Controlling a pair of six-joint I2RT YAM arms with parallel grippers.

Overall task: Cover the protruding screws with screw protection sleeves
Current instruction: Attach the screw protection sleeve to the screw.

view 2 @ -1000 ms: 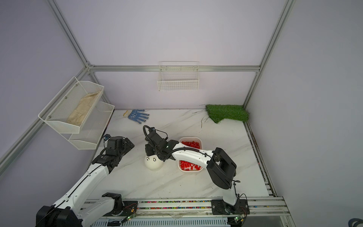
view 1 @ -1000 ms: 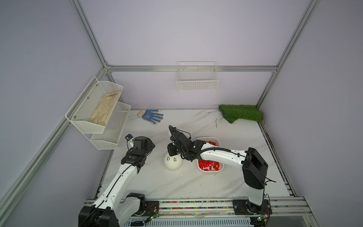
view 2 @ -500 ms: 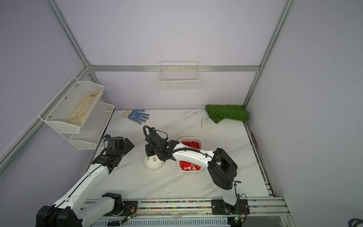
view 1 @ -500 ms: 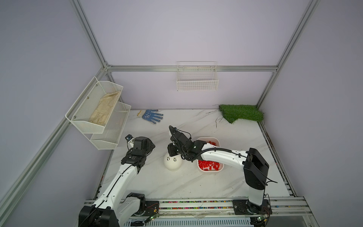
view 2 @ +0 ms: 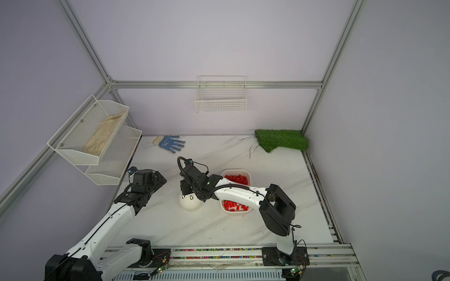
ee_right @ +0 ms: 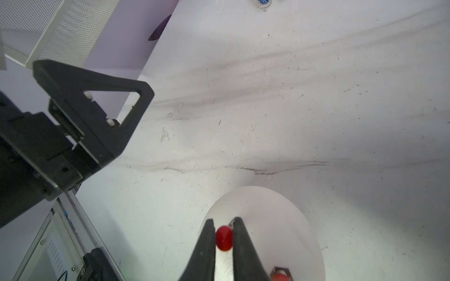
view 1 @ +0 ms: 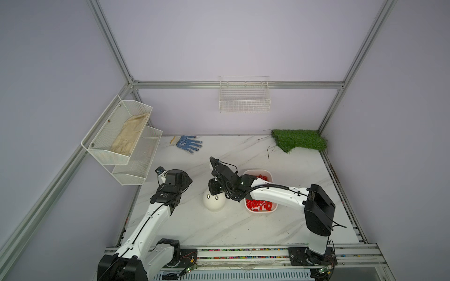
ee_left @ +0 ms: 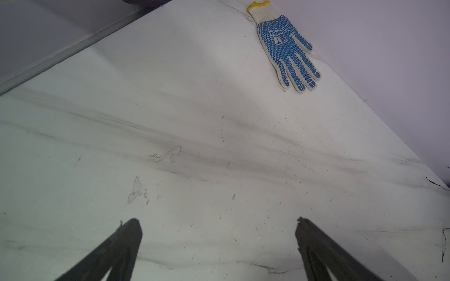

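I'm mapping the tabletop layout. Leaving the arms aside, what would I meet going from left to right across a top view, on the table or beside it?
Mesh wall shelf → blue-dotted glove → white dome → white tray of red sleeves → green grass mat.

Dotted glove, grass mat, wire basket

Left gripper spread wide; right gripper pinched narrow.

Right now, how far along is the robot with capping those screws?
Done: one screw looks capped in red. In hand: the right gripper holds a red sleeve over the white dome. To do: two bare screws show; the left gripper hangs open.
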